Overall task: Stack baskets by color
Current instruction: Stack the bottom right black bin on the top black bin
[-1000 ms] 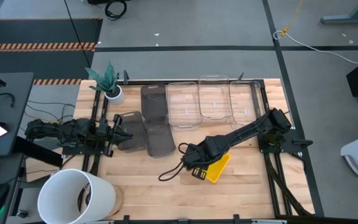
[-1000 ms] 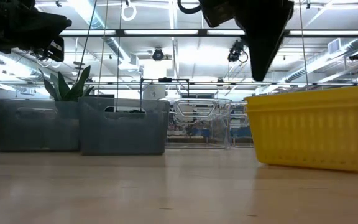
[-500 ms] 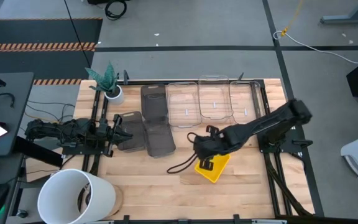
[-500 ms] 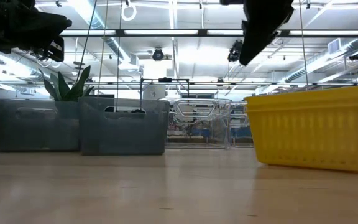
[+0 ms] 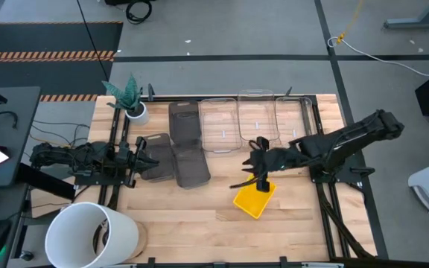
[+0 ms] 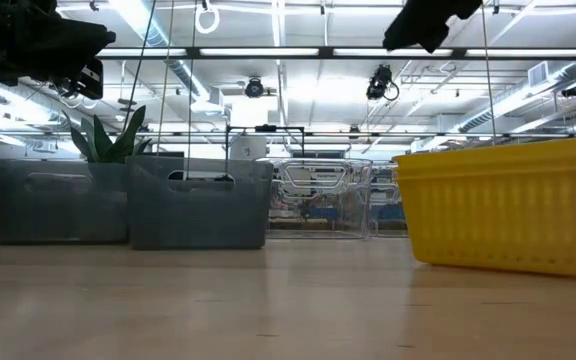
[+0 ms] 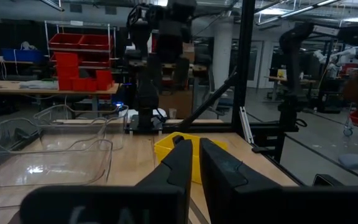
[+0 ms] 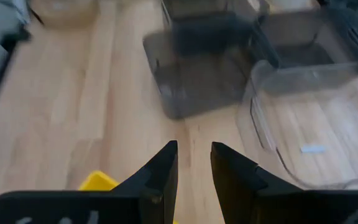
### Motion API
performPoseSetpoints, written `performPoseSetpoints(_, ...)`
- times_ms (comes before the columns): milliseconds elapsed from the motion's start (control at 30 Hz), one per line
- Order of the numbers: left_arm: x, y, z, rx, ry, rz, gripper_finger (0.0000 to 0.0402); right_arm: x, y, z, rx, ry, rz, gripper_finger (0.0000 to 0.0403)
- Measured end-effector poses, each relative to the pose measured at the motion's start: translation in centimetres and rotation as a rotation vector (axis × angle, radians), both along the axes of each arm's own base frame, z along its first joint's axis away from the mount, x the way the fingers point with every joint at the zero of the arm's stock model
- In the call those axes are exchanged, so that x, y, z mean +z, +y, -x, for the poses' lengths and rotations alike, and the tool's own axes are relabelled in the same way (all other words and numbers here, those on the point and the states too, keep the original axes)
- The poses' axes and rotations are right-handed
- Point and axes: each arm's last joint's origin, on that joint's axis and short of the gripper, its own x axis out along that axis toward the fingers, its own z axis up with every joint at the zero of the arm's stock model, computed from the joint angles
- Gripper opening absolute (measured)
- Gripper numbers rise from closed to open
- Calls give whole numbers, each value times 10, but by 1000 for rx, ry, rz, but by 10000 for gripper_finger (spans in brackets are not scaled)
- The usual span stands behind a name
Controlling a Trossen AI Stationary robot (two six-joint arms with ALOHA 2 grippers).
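Note:
One yellow basket (image 5: 253,199) sits on its base on the wood, skewed, right of the table's middle; in the low view it is the yellow basket (image 6: 503,205). Three dark grey baskets (image 5: 188,165) lie left of centre and three clear baskets (image 5: 255,119) stand in a row at the far edge. My right gripper (image 5: 261,177) hangs above the yellow basket's far side, slanting down toward the left, open with nothing between its fingers (image 8: 194,168). My left gripper (image 5: 144,156) waits at the left beside a grey basket, shut (image 7: 196,158).
A big white bucket (image 5: 91,234) stands at the near left corner and a small plant pot (image 5: 134,110) at the far left. A dark cable (image 5: 240,183) hangs from my right arm over the wood. Bare wood (image 5: 192,223) lies along the near edge.
My right gripper has risen off the yellow basket and drawn back toward the table's right and far side, tipping from pointing steeply down to a shallower slant. The yellow basket stays where it was on the table.

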Motion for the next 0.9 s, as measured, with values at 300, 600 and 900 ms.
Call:
performPoseSetpoints(300,0,0,0,0,0,0,31,-18,-24,19,113,-229,-51,101)
performPoseSetpoints(600,1,0,0,-24,10,148,36,-46,-55,24,125,-386,-14,99)
performPoseSetpoints(900,1,1,0,2,8,154,25,-60,-67,26,95,-433,12,93)
